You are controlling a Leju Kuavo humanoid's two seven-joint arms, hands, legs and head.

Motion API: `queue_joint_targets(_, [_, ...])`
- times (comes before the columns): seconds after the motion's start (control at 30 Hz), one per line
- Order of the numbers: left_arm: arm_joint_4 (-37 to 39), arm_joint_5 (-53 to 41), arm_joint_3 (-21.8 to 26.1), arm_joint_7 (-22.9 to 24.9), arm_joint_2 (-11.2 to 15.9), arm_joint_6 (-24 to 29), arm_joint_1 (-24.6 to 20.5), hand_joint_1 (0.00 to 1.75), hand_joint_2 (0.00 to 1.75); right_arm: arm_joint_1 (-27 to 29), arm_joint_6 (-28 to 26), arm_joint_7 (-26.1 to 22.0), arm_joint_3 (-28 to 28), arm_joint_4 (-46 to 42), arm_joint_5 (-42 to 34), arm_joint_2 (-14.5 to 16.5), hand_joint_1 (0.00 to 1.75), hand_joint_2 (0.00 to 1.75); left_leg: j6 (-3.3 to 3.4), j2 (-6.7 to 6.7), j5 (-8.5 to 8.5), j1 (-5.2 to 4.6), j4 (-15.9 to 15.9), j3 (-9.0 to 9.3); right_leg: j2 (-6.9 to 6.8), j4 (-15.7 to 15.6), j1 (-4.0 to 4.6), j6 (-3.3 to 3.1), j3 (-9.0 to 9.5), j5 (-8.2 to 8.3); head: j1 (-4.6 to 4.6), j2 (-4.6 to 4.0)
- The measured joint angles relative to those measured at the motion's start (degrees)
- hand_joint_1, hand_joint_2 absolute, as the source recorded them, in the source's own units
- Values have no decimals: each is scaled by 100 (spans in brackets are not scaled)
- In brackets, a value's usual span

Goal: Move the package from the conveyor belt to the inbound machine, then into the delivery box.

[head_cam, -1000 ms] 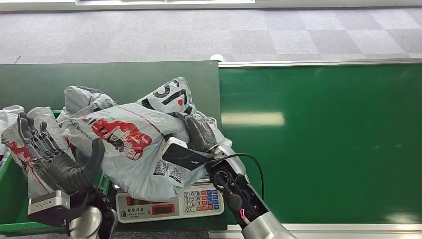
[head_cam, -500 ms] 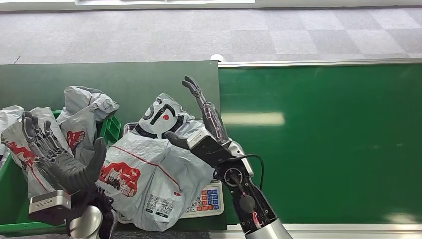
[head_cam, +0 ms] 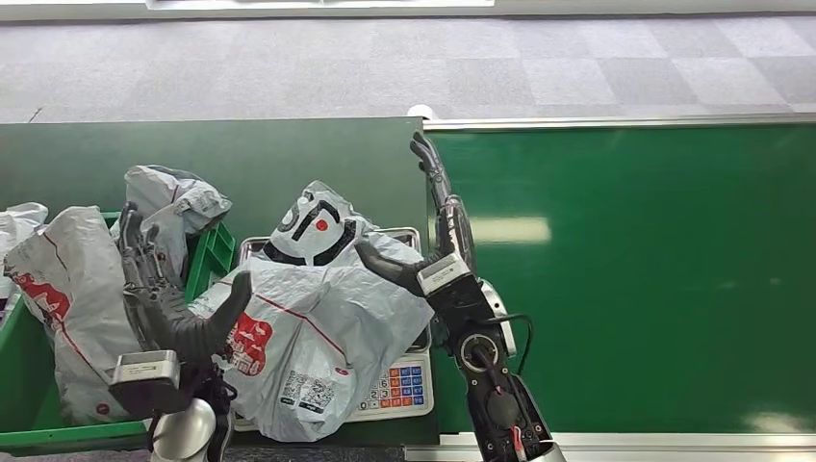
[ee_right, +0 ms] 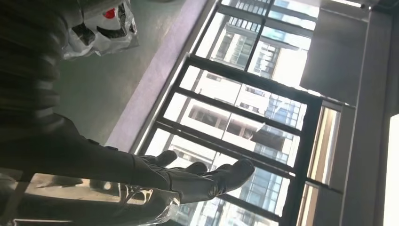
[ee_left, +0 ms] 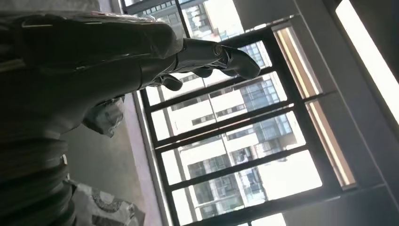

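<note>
Nearest the robot, the left hand (head_cam: 178, 294) is raised with its fingers spread apart and holds nothing; its thumb is in the air above the near left edge of the package (head_cam: 322, 322). In the left wrist view this hand (ee_left: 117, 56) shows its fingers extended toward windows (ee_left: 235, 155), nothing between them.

The package, a grey plastic mailer bag with red printing and a black-and-white patterned end, lies between the two hands on the scale (head_cam: 395, 385), draped over most of its tray; the keypad shows at the near right corner.

The right hand (head_cam: 438, 245) stands just to the right of the package, fingers stretched upward and apart, thumb angled toward the bag, gripping nothing. The right wrist view shows this hand (ee_right: 188, 181) likewise open-fingered, with crinkled plastic just beneath it.

To the left of the left hand sits a green bin (head_cam: 29, 385) holding other grey bags (head_cam: 67, 279). Beyond the right hand and to its right runs the green conveyor belt (head_cam: 625, 269), with grey floor (head_cam: 385, 67) farther off.
</note>
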Motion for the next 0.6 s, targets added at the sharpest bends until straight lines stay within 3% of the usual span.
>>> queue_joint_targets(0.17, [253,-1130,-384,456,62,-409,60,0,175,646,-598,299,-89,-1256,389,-172,0,175,-1,0,-4,-4,0,-7,1,-2,-4,1,-6,0,-1,0])
queue_joint_targets(0.33, [546,-1355,-595,772,97,-525,132,0,175,1273,-744,570,-196,-2455,658,-403,0,175,-2,4,-7,-3,0,-12,6,-3,-4,1,-15,-1,-2,0])
queue_joint_targets(0.6, [978,-1422,-772,1033,81,-626,120,0,175,1659,-664,532,-429,-3021,488,-506,0,175,-4,4,-5,-1,0,-10,6,-1,-1,0,-12,0,-2,0])
